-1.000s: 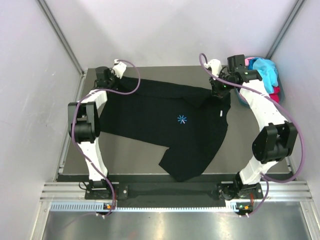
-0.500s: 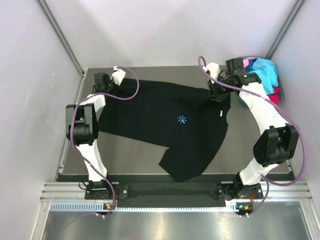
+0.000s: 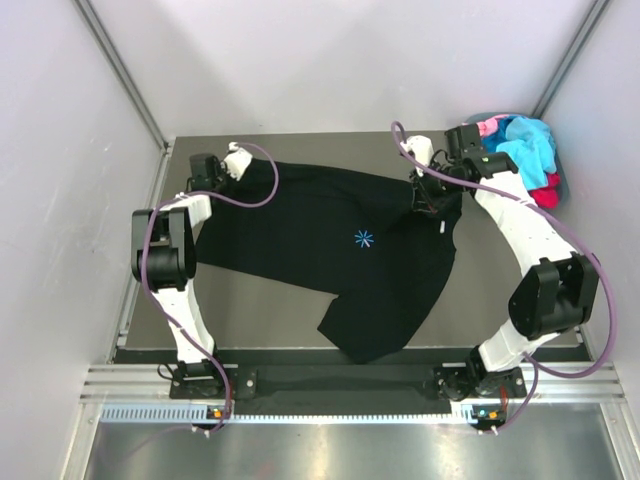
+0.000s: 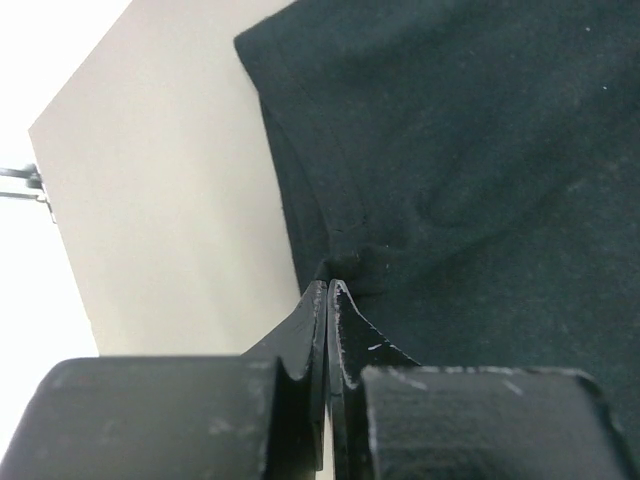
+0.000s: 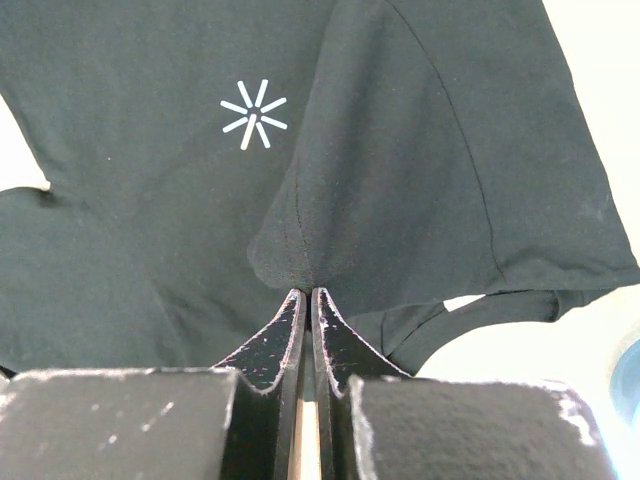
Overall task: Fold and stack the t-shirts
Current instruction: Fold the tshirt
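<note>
A black t-shirt [image 3: 330, 250] with a small blue star print lies spread on the table, one part hanging toward the near edge. My left gripper [image 3: 210, 180] is shut on the shirt's hem edge at the far left; the left wrist view shows the pinched cloth [image 4: 420, 180] at my gripper [image 4: 329, 285]. My right gripper [image 3: 428, 195] is shut on a fold of the shirt at the far right; the right wrist view shows the shirt [image 5: 150, 200] bunched at my gripper [image 5: 305, 292], the white star print beyond.
A basket [image 3: 548, 185] at the far right holds other shirts, cyan [image 3: 525, 140], pink and red. Bare table [image 3: 260, 315] shows at the front left. Grey walls close in on both sides.
My right gripper has moved slightly nearer, still holding its fold of shirt. My left gripper has shifted a little nearer, still pinching the hem.
</note>
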Tool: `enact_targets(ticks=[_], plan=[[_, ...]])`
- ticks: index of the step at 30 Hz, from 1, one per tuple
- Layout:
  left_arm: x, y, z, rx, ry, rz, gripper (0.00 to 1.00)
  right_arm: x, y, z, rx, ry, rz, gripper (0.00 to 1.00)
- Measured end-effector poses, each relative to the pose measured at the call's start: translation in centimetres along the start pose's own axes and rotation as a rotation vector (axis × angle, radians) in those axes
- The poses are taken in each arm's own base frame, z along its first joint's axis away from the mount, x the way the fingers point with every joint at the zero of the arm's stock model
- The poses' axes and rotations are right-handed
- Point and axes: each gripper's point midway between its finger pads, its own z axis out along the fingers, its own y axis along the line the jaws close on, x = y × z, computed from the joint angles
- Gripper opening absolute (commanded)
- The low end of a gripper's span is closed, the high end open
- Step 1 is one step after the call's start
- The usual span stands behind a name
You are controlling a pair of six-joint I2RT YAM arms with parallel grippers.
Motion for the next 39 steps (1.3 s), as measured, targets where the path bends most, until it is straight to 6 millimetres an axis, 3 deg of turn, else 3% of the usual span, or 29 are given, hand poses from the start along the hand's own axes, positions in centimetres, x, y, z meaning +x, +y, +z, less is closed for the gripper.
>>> enact_targets(ticks=[11, 16, 24, 28, 29, 31, 32, 34, 36, 39], plan=[[-2.7, 3.9, -0.1, -0.079, -0.057, 0.022, 0.00, 0.1, 0.3, -0.4, -0.003, 0.003, 0.005, 0.00], [-2.0, 4.0, -0.2, -0.077, -0.044, 0.022, 0.00, 0.1, 0.7, -1.0, -0.003, -0.005, 0.002, 0.00], [1.5, 1.6, -0.2, -0.029, 0.030, 0.036, 0.00, 0.9, 1.5, -0.8, -0.029, 0.016, 0.010, 0.00], [2.2, 1.3, -0.3, -0.026, 0.046, 0.040, 0.00, 0.8, 2.2, -0.6, -0.049, 0.017, 0.001, 0.01], [2.3, 1.3, -0.3, -0.026, 0.049, 0.041, 0.03, 0.9, 2.3, -0.5, -0.054, 0.019, 0.001, 0.02], [2.5, 1.4, -0.3, -0.031, 0.056, 0.042, 0.22, 1.3, 2.8, -0.3, -0.071, 0.029, 0.009, 0.20], [2.6, 1.5, -0.4, -0.040, 0.062, 0.045, 0.37, 1.4, 3.0, -0.4, -0.079, 0.035, 0.012, 0.24], [2.9, 2.0, -0.5, -0.067, 0.084, 0.035, 0.50, 1.6, 3.5, -0.5, -0.099, 0.042, 0.011, 0.32], [3.4, 2.9, -0.9, -0.113, 0.122, 0.009, 0.59, 1.8, 4.0, -0.9, -0.120, 0.048, 0.014, 0.39], [3.3, 5.2, -1.5, -0.222, 0.163, -0.036, 0.67, 0.9, 4.4, -1.8, -0.123, 0.016, 0.009, 0.40]])
